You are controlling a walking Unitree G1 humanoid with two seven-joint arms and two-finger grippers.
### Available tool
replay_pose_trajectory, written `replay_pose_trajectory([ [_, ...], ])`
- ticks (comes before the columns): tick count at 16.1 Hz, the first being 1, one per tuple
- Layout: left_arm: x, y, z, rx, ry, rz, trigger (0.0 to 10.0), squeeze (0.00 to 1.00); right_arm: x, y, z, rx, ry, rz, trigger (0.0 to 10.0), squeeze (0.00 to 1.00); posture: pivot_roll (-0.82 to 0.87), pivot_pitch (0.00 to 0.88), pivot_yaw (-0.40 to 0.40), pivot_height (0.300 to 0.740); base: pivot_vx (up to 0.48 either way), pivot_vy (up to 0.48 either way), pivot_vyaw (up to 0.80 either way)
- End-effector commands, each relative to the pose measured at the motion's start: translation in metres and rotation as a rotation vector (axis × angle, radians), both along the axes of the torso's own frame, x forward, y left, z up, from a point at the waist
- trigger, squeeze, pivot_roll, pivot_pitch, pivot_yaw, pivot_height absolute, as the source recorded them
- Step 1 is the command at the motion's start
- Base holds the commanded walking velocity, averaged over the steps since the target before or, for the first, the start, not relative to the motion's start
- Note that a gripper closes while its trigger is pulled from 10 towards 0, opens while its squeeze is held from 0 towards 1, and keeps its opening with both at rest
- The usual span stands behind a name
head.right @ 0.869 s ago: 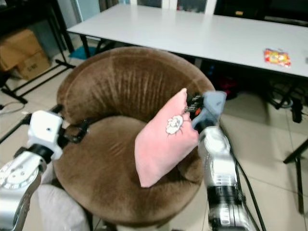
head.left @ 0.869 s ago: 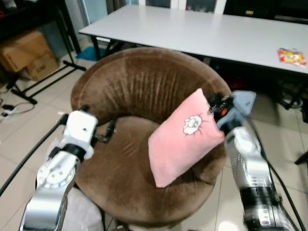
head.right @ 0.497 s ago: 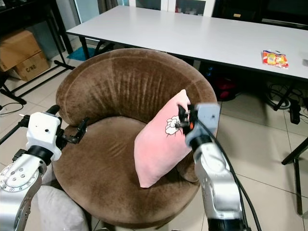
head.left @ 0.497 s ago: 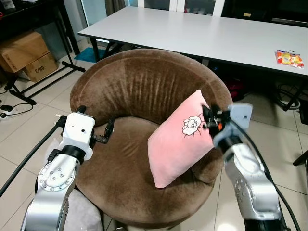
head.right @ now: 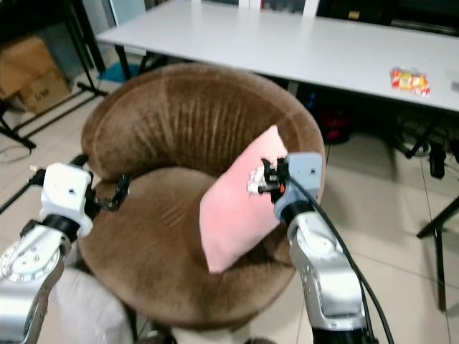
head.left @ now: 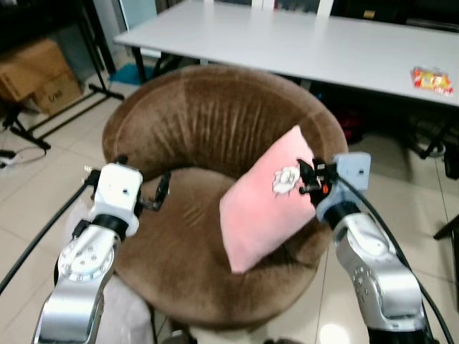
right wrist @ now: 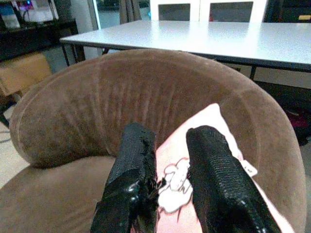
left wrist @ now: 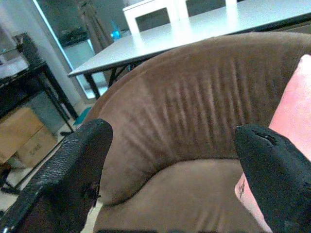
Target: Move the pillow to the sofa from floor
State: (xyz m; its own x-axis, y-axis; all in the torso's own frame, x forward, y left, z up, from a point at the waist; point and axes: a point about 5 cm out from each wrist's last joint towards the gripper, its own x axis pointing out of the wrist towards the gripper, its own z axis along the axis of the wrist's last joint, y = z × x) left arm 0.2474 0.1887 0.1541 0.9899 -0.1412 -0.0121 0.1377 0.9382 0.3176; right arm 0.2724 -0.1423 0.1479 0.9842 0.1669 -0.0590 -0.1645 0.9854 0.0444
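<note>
Left gripper (head.left: 159,195) sits at left-centre of the head view, over the sofa's (head.left: 188,122) near-left rim; its fingers stand spread wide, holding nothing; keep it parked there. Sofa is a round tub chair in brown ribbed velour, soft and deep. Pillow (head.left: 265,201), centre-right, already leans tilted against the sofa's right inner wall, corner down on the seat; pink plush, square, with a white cartoon patch. Right gripper (head.left: 308,179) sits at its upper right edge; fingers narrowly parted, and you cannot tell whether they pinch fabric; draw straight back, slowly, so nap doesn't drag it off. White table (head.left: 301,43) spans the top.
</note>
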Motion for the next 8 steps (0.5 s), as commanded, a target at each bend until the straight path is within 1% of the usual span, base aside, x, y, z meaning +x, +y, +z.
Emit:
replay_pose_trajectory([
  [1, -0.0002, 0.0031, -0.0012, 0.006, 0.011, 0.024, 10.0, 0.00, 0.0009, 0.0027, 0.0033, -0.009, -0.006, 0.008, 10.0, 0.00, -0.13, 0.000, 0.022, 0.740, -0.259, 0.000, 0.00],
  [3, -0.0001, 0.0038, -0.0015, 0.009, 0.011, 0.027, 10.0, 0.00, 0.0011, 0.0021, 0.0027, -0.017, -0.003, 0.004, 10.0, 0.00, -0.13, 0.000, 0.022, 0.740, -0.262, 0.000, 0.00],
  [4, 0.0003, 0.0044, -0.0016, 0.011, 0.011, 0.030, 10.0, 0.00, 0.0011, 0.0013, 0.0022, -0.037, 0.000, -0.003, 10.0, 0.00, -0.13, 0.000, 0.024, 0.740, -0.262, 0.000, 0.00],
  [5, 0.0010, 0.0050, -0.0018, 0.014, 0.010, 0.034, 10.0, 0.00, 0.0016, 0.0000, 0.0021, -0.085, -0.007, -0.009, 10.0, 0.00, -0.13, 0.000, 0.024, 0.740, -0.251, 0.000, 0.00],
  [6, 0.0023, 0.0063, -0.0023, 0.023, 0.012, 0.041, 10.0, 0.00, 0.0018, 0.0005, 0.0032, -0.087, -0.013, 0.003, 10.0, 0.00, -0.13, 0.000, 0.027, 0.740, 0.000, 0.000, 0.00],
  [7, 0.0032, 0.0079, -0.0024, 0.030, 0.013, 0.046, 10.0, 0.00, 0.0032, -0.0010, 0.0058, -0.092, -0.020, -0.024, 10.0, 0.00, -0.13, 0.000, 0.031, 0.740, 0.000, 0.000, 0.00],
  [8, 0.0036, 0.0086, -0.0025, 0.027, 0.013, 0.050, 10.0, 0.00, 0.0043, -0.0012, 0.0077, -0.060, -0.027, -0.039, 10.0, 0.00, -0.13, 0.000, 0.031, 0.740, 0.000, 0.000, 0.00],
])
